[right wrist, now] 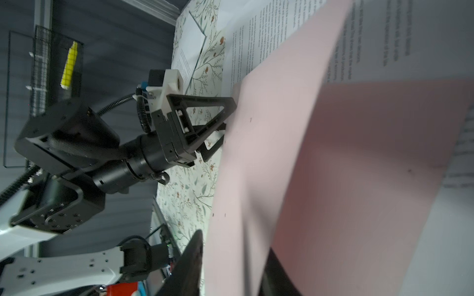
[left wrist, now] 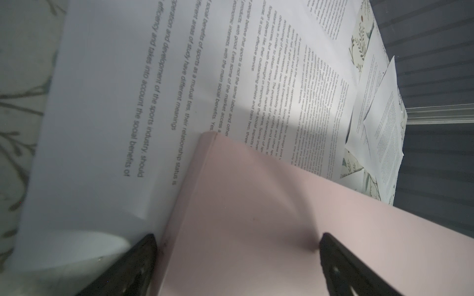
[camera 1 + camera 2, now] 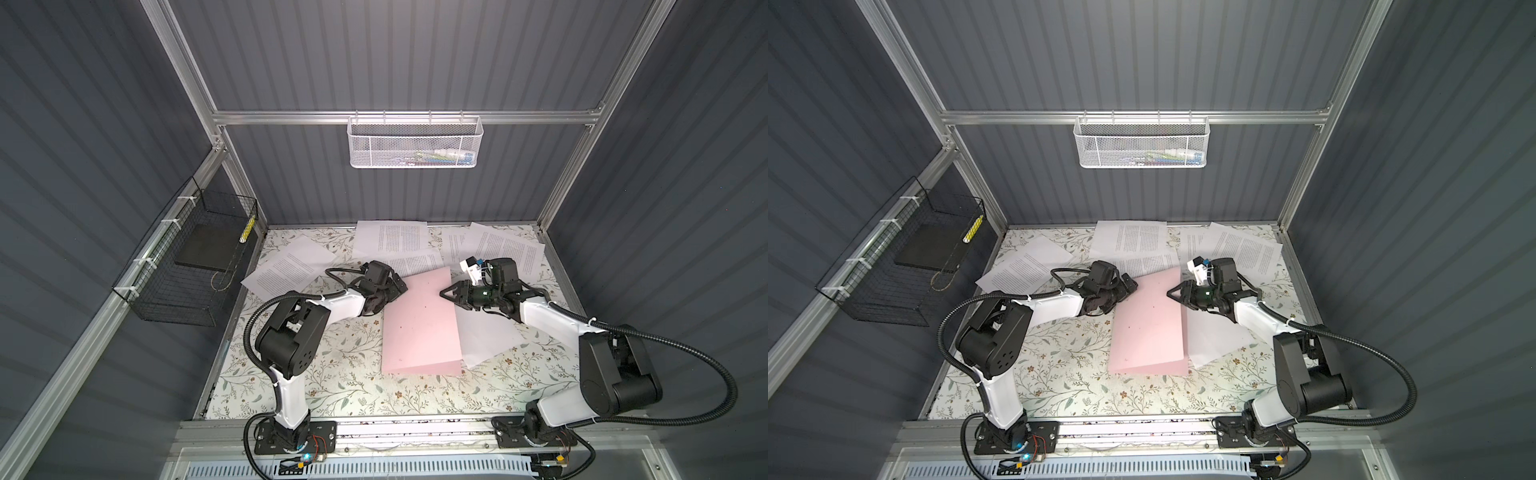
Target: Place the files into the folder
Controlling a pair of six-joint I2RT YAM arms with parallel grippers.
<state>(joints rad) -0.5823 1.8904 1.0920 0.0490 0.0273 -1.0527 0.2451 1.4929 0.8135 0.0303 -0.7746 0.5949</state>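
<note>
The pink folder (image 3: 422, 328) (image 3: 1148, 328) lies mid-table, its near edge gaping slightly. My right gripper (image 3: 444, 292) (image 1: 233, 253) is at the folder's far right edge, jaws drawn in on either side of the pink cover, which looks raised there. At the far left corner my left gripper (image 3: 397, 289) (image 2: 236, 246) stands open, its fingertips (image 2: 146, 251) straddling the folder's spine edge (image 2: 205, 194). Several white printed files are scattered along the far side (image 3: 286, 266) (image 3: 392, 239) (image 3: 511, 249). One plain sheet (image 3: 482, 336) pokes out from under the folder's right side.
A black wire basket (image 3: 183, 266) hangs on the left wall and holds a flat black slab (image 3: 203, 249) and a yellow item. On the back rail hangs a white mesh basket (image 3: 415, 143). A floral cloth (image 3: 332, 386) covers the table.
</note>
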